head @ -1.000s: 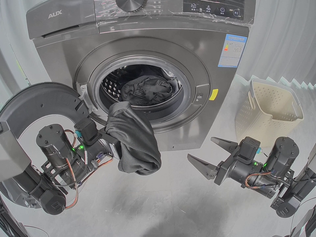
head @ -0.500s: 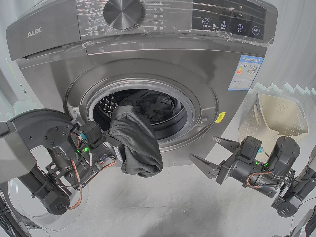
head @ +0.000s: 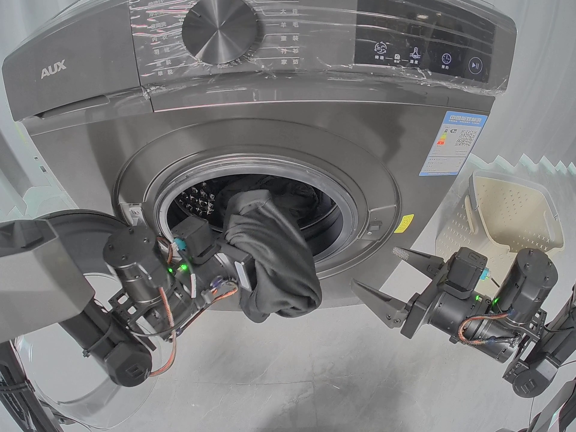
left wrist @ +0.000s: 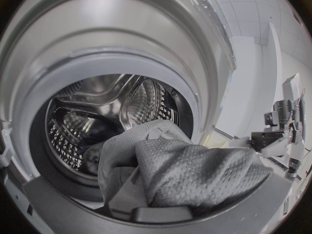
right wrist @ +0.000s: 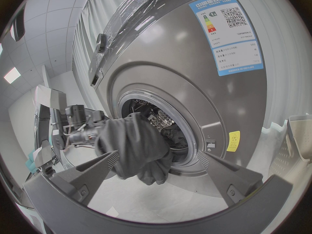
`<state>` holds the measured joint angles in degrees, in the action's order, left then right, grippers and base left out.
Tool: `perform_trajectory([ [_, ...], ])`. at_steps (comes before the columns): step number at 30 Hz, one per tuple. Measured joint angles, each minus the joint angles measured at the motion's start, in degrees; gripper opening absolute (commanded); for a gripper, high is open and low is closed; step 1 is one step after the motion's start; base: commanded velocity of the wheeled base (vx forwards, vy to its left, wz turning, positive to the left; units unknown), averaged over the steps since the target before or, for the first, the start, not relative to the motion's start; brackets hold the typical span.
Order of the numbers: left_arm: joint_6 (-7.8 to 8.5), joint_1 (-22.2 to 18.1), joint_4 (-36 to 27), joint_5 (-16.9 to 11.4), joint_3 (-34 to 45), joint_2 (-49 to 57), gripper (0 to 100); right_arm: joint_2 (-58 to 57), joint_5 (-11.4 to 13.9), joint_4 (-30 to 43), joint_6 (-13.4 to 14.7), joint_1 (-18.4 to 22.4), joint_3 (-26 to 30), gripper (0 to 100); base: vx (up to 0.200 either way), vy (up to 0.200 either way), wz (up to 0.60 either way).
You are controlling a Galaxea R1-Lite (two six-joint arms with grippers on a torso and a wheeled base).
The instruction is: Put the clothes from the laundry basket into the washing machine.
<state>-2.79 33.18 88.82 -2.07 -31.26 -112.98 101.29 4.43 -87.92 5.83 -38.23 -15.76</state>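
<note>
Holding the dark garment (head: 276,259) at the mouth of the washing machine (head: 372,151), the left end effector (head: 243,271) should push deep inside before letting go. The right end effector (head: 375,268) is wide open.

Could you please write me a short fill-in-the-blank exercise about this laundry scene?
The left gripper holds a dark garment at the mouth of the ____.
The right gripper is ____ and holds nothing.
The laundry basket stands on the robot's ____ of the machine.
Missing: washing machine; open; right.
</note>
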Motion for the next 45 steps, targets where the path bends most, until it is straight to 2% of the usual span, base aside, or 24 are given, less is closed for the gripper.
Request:
perform_trajectory([
  [12, -0.54, -3.64, -1.97, -0.02, -20.48, -13.89, 0, -0.96, -0.05, 0.2, 0.0, -2.15, 0.91, 100, 0.0, 0.0, 0.0],
  [17, -0.54, -4.68, -4.68, 0.77, -28.57, -18.36, 0, -0.96, -0.05, 0.22, 0.02, -2.69, 0.99, 100, 0.0, 0.0, 0.0],
  [25, -0.6, -5.95, -11.61, 3.85, -43.98, -24.76, 0, -0.79, -0.09, 0.22, 0.13, -3.24, 1.02, 100, 0.0, 0.0, 0.0],
  [33, -0.84, -6.78, -20.59, 9.35, -60.75, -30.45, 0, -0.52, -0.09, 0.13, 0.13, -3.35, 1.02, 100, 0.0, 0.0, 0.0],
  [34, -1.0, -6.9, -21.38, 9.81, -62.32, -30.98, 100, -0.5, -0.07, 0.11, 0.13, -3.35, 1.02, 100, 0.0, 0.0, 0.0],
  [40, -2.38, -7.34, -24.13, 11.15, -66.49, -32.57, 100, -0.35, -0.07, 0.09, 0.13, -3.41, 1.02, 100, 0.0, 0.0, 0.0],
  [45, -3.34, -7.17, -30.28, 11.48, -59.5, -30.07, 100, -0.22, -0.07, 0.06, 0.16, -3.46, 1.02, 100, 0.0, 0.0, 0.0],
])
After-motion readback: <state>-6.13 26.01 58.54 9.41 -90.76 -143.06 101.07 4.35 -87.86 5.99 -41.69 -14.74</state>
